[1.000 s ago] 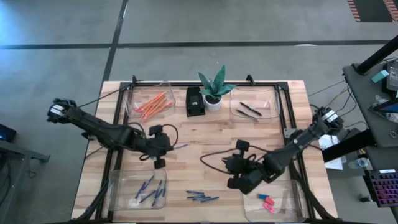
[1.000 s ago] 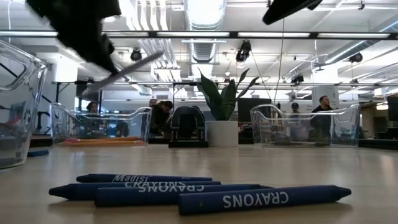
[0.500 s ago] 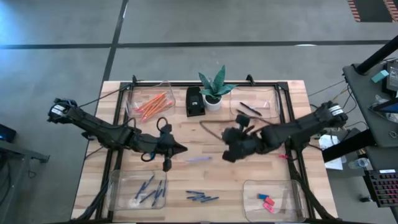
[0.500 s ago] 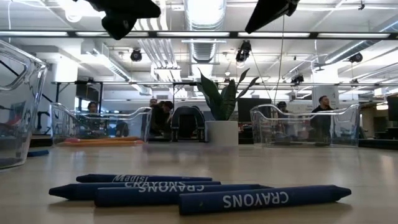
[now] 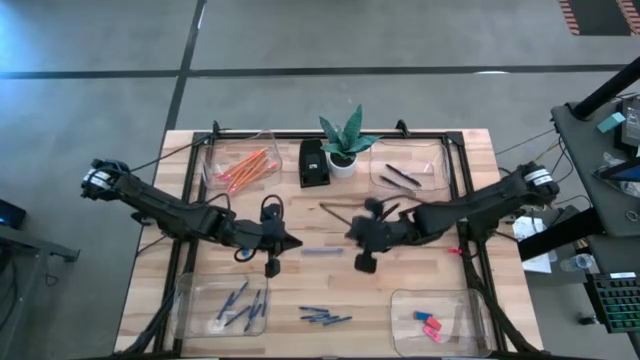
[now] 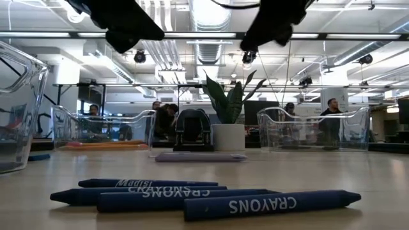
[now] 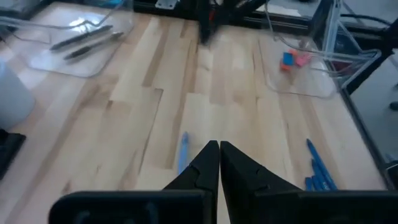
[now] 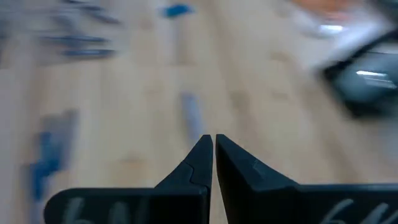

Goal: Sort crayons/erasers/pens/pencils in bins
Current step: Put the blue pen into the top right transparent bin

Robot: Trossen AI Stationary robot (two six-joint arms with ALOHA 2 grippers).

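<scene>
An open-plan robotics lab or industrial office.

Exposed ceiling ducts (image 6: 211, 48) and strip lights hang over people seated at desks (image 6: 96, 112) behind the wooden table (image 5: 330, 225), which stands on a polished concrete floor (image 5: 100, 60) beside an equipment bench (image 5: 600, 150).

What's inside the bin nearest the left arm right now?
The bin holds several crayons, dark and bluish sticks lying at angles. Whether anything smaller lies beneath them cannot be seen from above.
</scene>
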